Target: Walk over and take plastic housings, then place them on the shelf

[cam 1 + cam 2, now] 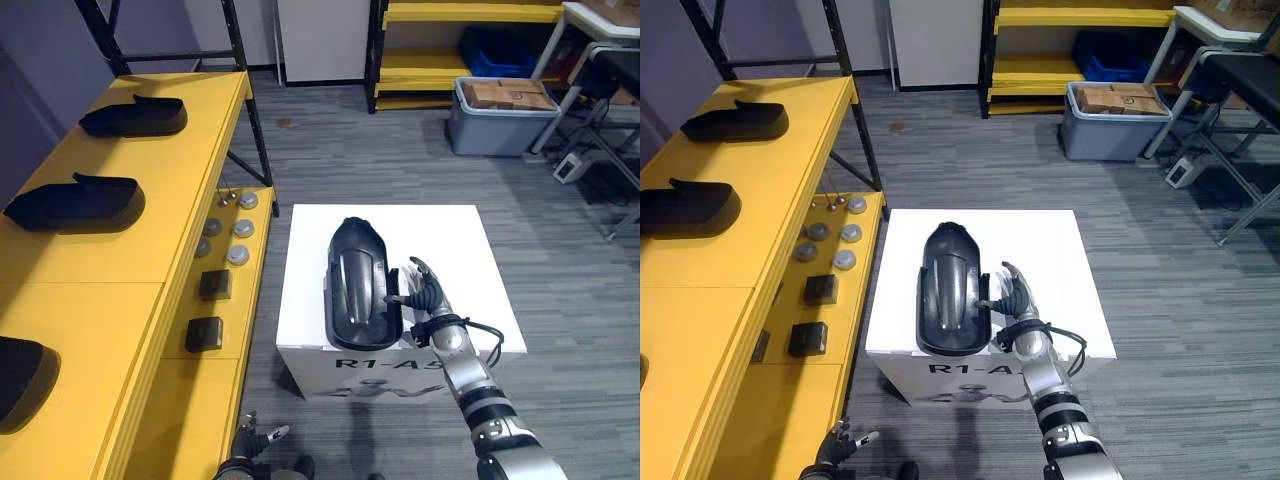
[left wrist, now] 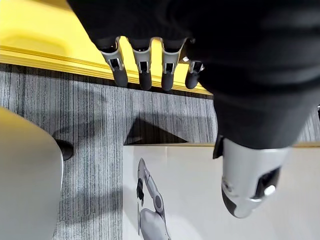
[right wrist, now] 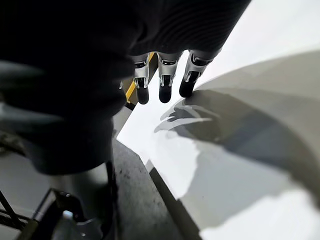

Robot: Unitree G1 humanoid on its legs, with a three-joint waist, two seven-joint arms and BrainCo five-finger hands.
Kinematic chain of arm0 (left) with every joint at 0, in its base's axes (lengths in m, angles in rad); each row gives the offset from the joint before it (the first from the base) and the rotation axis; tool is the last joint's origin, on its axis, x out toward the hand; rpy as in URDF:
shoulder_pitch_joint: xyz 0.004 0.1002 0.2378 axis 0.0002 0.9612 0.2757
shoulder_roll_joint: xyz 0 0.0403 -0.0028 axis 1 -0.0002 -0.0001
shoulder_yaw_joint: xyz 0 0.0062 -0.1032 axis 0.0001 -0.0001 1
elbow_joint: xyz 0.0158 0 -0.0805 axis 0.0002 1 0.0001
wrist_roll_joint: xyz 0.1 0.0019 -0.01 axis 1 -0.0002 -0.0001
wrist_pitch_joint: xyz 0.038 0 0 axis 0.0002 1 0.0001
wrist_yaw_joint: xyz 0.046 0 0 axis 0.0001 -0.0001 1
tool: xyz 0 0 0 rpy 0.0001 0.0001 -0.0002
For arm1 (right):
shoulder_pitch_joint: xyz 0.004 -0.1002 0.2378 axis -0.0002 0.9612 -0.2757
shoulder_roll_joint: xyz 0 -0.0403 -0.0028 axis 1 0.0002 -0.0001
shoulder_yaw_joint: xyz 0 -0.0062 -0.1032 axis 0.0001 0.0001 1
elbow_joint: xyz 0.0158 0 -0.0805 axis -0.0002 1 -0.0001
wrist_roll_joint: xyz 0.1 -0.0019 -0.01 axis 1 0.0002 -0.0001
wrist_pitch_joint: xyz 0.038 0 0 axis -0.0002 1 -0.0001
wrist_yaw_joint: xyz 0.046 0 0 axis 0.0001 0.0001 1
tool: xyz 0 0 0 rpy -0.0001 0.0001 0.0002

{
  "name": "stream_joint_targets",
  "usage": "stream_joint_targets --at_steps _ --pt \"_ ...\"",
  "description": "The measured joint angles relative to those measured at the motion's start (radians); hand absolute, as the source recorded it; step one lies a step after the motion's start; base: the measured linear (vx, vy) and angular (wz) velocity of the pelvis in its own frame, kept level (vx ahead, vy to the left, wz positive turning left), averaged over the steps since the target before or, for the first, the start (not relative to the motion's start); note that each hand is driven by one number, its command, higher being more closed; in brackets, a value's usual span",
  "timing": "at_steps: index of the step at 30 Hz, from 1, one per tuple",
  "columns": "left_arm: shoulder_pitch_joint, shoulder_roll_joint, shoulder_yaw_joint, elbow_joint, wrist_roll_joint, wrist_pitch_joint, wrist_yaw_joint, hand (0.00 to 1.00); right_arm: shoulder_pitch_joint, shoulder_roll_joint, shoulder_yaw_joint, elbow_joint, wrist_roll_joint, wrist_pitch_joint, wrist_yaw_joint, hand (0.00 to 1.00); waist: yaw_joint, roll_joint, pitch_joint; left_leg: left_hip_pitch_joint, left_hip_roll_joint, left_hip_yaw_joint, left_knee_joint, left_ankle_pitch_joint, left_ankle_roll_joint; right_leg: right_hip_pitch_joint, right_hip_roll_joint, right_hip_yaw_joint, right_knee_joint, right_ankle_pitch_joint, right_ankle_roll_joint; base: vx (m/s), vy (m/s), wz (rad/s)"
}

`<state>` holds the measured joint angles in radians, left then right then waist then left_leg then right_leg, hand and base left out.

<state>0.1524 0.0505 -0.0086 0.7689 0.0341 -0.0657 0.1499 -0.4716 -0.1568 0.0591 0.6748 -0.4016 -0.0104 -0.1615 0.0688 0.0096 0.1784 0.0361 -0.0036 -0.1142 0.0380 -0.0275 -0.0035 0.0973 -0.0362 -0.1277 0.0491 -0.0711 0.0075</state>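
Note:
A long black plastic housing (image 1: 362,283) lies open side up on a white box (image 1: 440,230) in front of me. My right hand (image 1: 425,292) is at the housing's right edge, fingers straight and spread, only the thumb reaching its side; in the right wrist view the fingers (image 3: 165,85) reach out uncurled. My left hand (image 1: 250,440) hangs low beside the yellow shelf (image 1: 150,250), with relaxed fingers (image 2: 145,70) and nothing in it. Three more black housings rest on the shelf top: one far (image 1: 135,117), one in the middle (image 1: 75,203), one near (image 1: 20,380).
The shelf's lower tier carries a few small black blocks (image 1: 205,333) and several round metal discs (image 1: 238,229). A grey bin of cardboard boxes (image 1: 498,115) stands at the back right before another yellow rack (image 1: 440,70). Table legs (image 1: 600,140) stand at the far right.

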Motion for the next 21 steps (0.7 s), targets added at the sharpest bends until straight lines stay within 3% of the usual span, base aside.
stream_joint_targets --at_steps 7,8,21 --pt "-0.036 0.015 -0.013 0.042 0.000 0.002 0.003 0.00 -0.087 0.001 0.004 0.103 -0.093 0.033 -0.007 0.00 0.006 -0.013 0.012 0.004 0.001 -0.015 -0.050 0.039 -0.006 -0.010 0.003 -0.019 -0.008 0.003 -0.003 -0.06 -0.008 0.05" --pt "-0.038 0.020 -0.018 0.042 0.000 0.001 0.004 0.00 -0.088 -0.002 0.010 0.106 -0.104 0.034 -0.007 1.00 0.007 -0.017 0.014 0.004 0.002 -0.020 -0.054 0.042 -0.007 -0.010 0.004 -0.019 -0.008 0.003 -0.003 -0.01 -0.022 0.11" --pt "-0.065 0.033 -0.022 0.078 0.009 0.000 0.014 0.00 -0.156 -0.037 0.175 0.125 -0.144 0.040 -0.004 1.00 0.022 -0.040 0.012 0.021 0.019 -0.010 -0.068 0.037 -0.020 -0.006 0.021 -0.015 -0.008 0.006 -0.009 0.04 -0.013 -0.02"
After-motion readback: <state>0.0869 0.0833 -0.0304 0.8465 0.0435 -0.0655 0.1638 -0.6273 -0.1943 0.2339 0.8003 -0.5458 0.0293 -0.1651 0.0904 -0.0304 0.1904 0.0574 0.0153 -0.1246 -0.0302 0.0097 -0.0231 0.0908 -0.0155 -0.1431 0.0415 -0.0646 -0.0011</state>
